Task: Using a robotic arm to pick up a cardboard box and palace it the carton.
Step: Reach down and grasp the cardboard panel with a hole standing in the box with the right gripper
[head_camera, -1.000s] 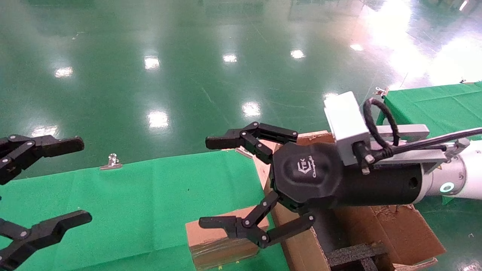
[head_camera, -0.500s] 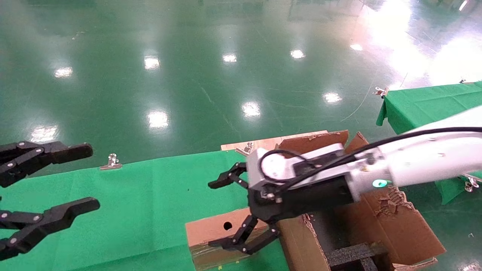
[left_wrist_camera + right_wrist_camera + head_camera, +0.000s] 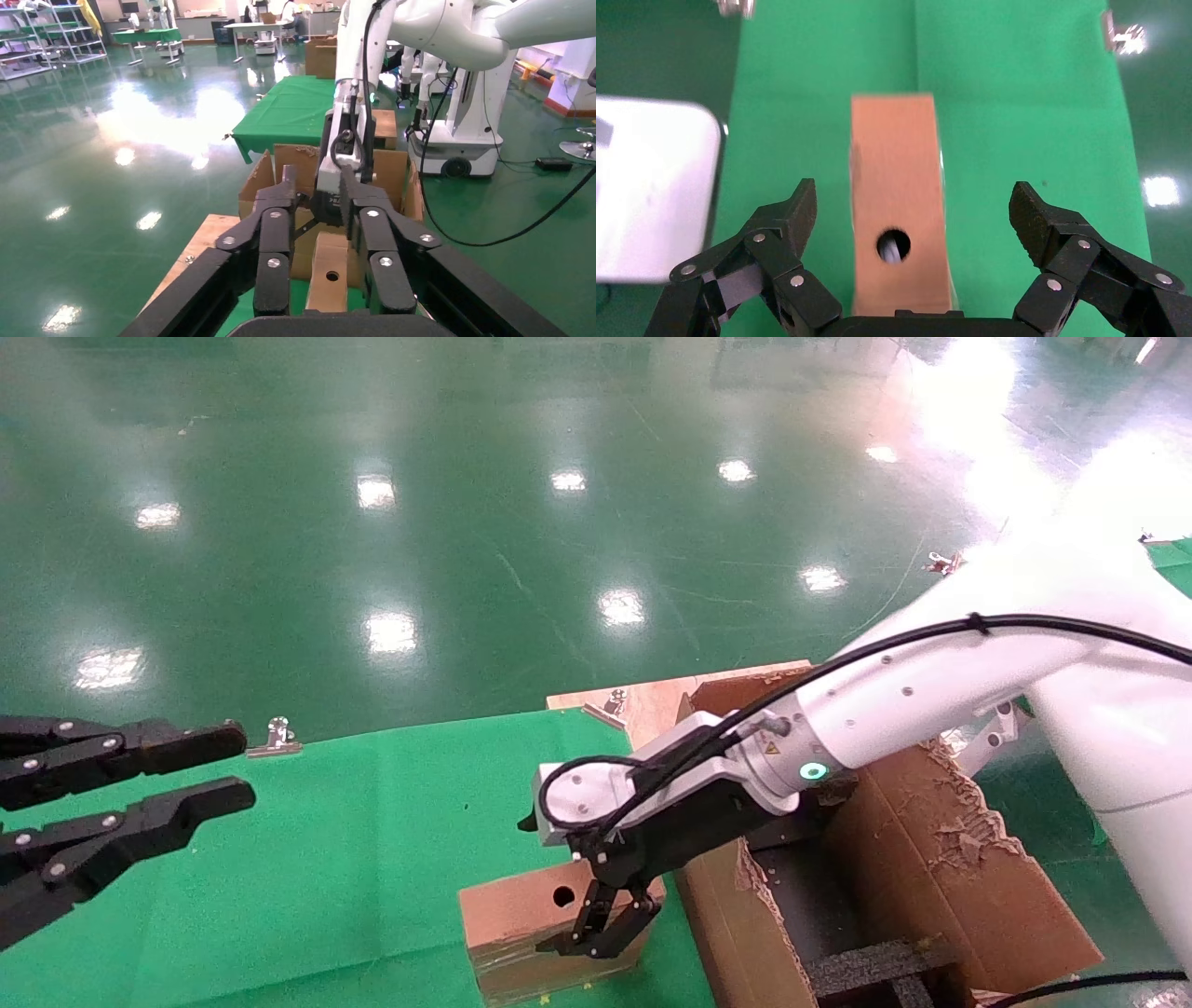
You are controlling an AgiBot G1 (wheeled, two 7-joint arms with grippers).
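Note:
The cardboard box (image 3: 507, 917), small, brown and closed with a round hole on top, lies on the green cloth beside the carton (image 3: 941, 887). The white robotic arm reaches down from the right, and its right gripper (image 3: 603, 926) hangs open just above the box's end nearest the carton. In the right wrist view the box (image 3: 895, 175) lies between the spread fingers (image 3: 793, 217), which do not touch it. My left gripper (image 3: 200, 770) hovers at the left, open by a narrow gap. Its wrist view looks across at the box (image 3: 329, 270) and the carton (image 3: 289, 158).
The carton has ragged flaps and black foam (image 3: 875, 966) inside. Metal clips (image 3: 277, 736) pin the green cloth (image 3: 372, 822) at its far edge. A wooden board (image 3: 652, 696) lies behind the carton. Another green-covered table (image 3: 295, 105) stands farther off.
The right arm has swung down and turned its wrist, bringing its open gripper from high over the carton down onto the box. The left gripper's fingers have drawn much closer together.

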